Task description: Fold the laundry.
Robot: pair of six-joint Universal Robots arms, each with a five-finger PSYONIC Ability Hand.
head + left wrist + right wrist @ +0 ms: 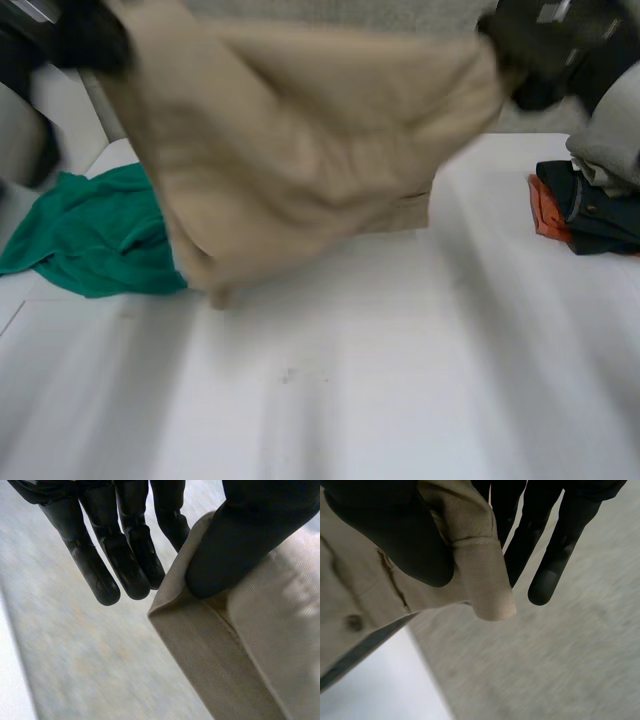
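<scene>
Beige twill garment (300,150) is hanging in the air over the white bench (400,380), stretched wide between the two black hands. Its lowest end is coming down close to the bench, and I cannot tell whether it is touching. In the head view the left hand (90,40) is holding one upper end of the cloth and the right hand (545,50) the other upper end. How the fingers are gripping is clearer in the wrist views.

In the left wrist view the thumb (240,545) is pressing on a stitched corner of the beige twill garment, and one finger is passing behind the cloth edge, so this hand is pinching the corner. The other fingers (125,560) are pointing straight and close together just beside the cloth, above a grey floor (75,655).

In the right wrist view the thumb (395,530) is clamping the cloth edge against straight fingers (555,555), which are standing a little apart. A short rolled fold is sticking out past the thumb. A small round button (354,622) is also showing on the cloth near the thumb.

The head view is giving the surroundings. A crumpled green cloth (95,235) is lying on the bench at the robot's left, partly behind the hanging garment. A stack of folded dark blue, orange and grey clothes (590,205) is sitting at the right side, well apart from the garment.
</scene>
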